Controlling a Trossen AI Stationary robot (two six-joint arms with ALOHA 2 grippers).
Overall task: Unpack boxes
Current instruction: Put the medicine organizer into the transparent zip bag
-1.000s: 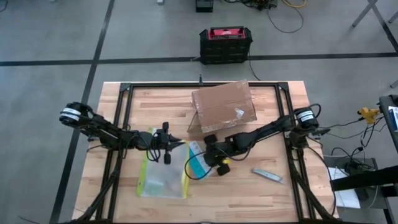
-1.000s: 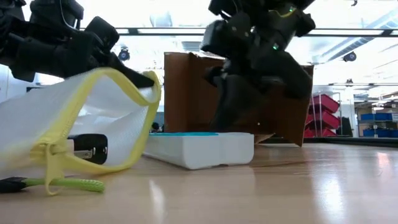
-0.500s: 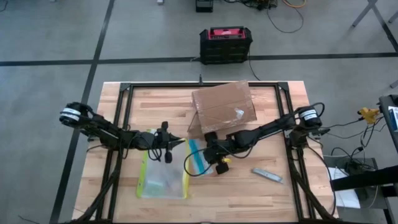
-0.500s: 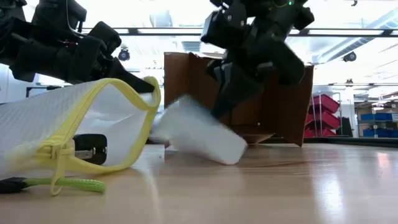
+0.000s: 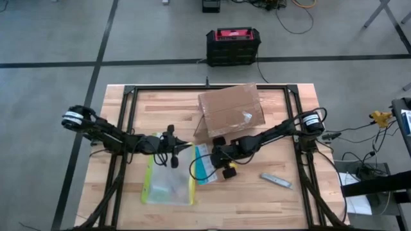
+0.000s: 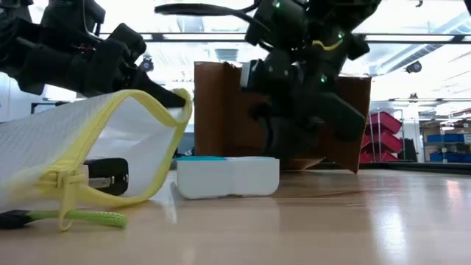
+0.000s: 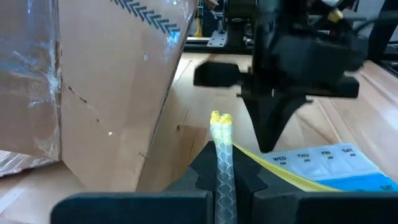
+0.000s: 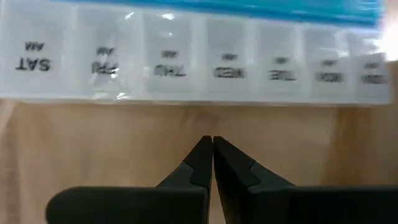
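Note:
The brown cardboard box (image 5: 230,110) with clear tape stands on the far middle of the table, one flap hanging open toward the left. In front of it lies a white weekly pill organizer (image 5: 204,165) with a blue side, flat on the wood (image 6: 228,177). My right gripper (image 5: 216,156) is shut just beside it, fingertips (image 8: 211,144) pointing at its day labels (image 8: 186,65) with bare wood between. My left gripper (image 5: 180,149) is shut on the clear pouch (image 5: 168,183) with the yellow-green edge. A black item (image 6: 103,175) lies inside the pouch. My left gripper pinches the pouch's yellow-green zip edge (image 7: 221,146) at its mouth between the two fingers, coming in level from the table's left. That edge is lifted and the mouth gapes toward the organizer (image 6: 165,103). The pouch's body lies on the table.
A small grey flat item (image 5: 276,181) lies on the right near part of the table. The black-and-red case (image 5: 232,45) sits on the floor beyond the far edge. A black frame (image 5: 128,96) runs round the table top. Bare wood lies toward the near edge.
The pill organizer was tipped up on one edge by my right gripper half a second ago and has dropped flat again, a little nearer the pouch's mouth and turned slightly. My right gripper has come down a little toward the table. The left gripper has kept the pouch edge raised.

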